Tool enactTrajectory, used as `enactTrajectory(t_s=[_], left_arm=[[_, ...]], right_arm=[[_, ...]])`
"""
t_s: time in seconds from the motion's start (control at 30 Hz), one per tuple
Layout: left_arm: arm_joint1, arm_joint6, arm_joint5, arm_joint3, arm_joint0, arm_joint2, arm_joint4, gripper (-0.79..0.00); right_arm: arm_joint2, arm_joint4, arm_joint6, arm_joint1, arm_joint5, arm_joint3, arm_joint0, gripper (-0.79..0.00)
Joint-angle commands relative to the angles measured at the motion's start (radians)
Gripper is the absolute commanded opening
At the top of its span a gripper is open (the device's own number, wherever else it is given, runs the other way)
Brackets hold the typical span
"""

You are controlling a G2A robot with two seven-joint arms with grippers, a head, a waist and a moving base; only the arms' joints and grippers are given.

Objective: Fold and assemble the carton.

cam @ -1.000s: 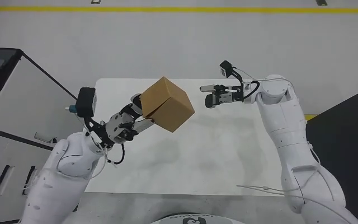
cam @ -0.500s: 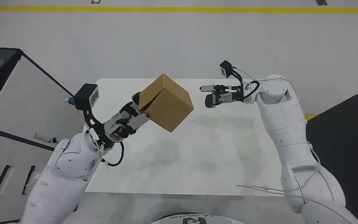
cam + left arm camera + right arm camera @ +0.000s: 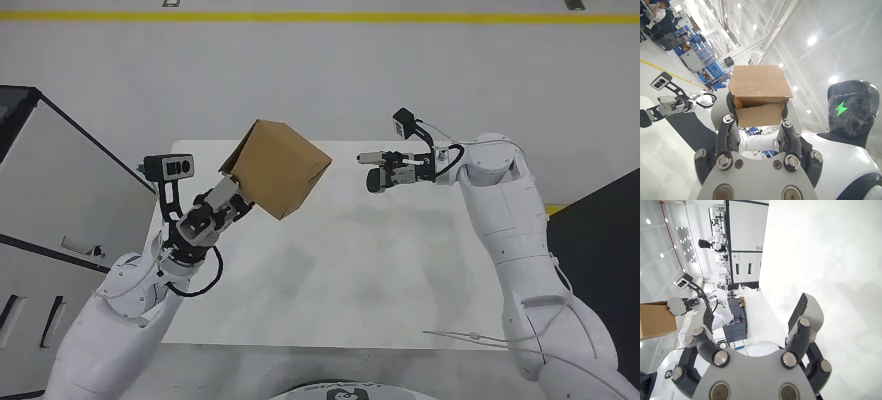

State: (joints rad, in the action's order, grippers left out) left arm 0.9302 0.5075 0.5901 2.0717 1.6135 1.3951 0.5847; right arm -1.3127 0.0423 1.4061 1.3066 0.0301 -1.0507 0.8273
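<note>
right gripper (image 3: 756,308): fingers spread wide, over the table (image 3: 829,256)
carton (image 3: 655,319): off the table, clamped by the left gripper (image 3: 675,309)

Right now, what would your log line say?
left pincer: shut on carton, held up | right pincer: open, empty, apart from carton | flap: ajar

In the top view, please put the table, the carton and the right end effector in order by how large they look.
1. table, clearly the largest.
2. carton; it is held up nearer the camera, so it may look bigger than it is.
3. right end effector, the smallest.
</note>
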Motion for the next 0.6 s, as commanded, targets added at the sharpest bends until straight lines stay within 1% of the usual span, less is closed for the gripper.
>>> enactTrajectory(t_s=[0.0,0.17,0.2,0.3,0.43,0.53,0.57], left_arm=[[0.000,-0.001,0.001,0.001,0.000,-0.001,-0.002,-0.785],[0.000,-0.001,0.001,0.001,0.000,-0.001,-0.002,-0.785],[0.001,0.003,-0.015,0.009,0.002,-0.010,0.005,-0.785],[0.006,0.038,-0.060,0.034,0.015,-0.047,0.129,-0.785],[0.008,0.134,-0.137,0.043,0.026,-0.071,0.304,-0.785],[0.010,0.182,-0.204,0.045,0.035,-0.066,0.412,-0.785],[0.009,0.200,-0.210,0.045,0.032,-0.049,0.422,-0.785]], right_arm=[[0.000,0.000,0.000,0.000,0.000,0.000,0.000,0.000],[0.000,0.000,0.000,0.000,0.000,0.000,0.000,0.000],[0.000,0.000,0.000,0.000,0.000,0.000,0.000,0.000],[0.000,0.000,0.000,0.000,0.000,0.000,0.000,0.000],[0.000,0.000,0.000,0.000,0.000,0.000,0.000,0.000],[0.000,0.000,0.000,0.000,0.000,0.000,0.000,0.000],[0.000,0.000,0.000,0.000,0.000,0.000,0.000,0.000]])
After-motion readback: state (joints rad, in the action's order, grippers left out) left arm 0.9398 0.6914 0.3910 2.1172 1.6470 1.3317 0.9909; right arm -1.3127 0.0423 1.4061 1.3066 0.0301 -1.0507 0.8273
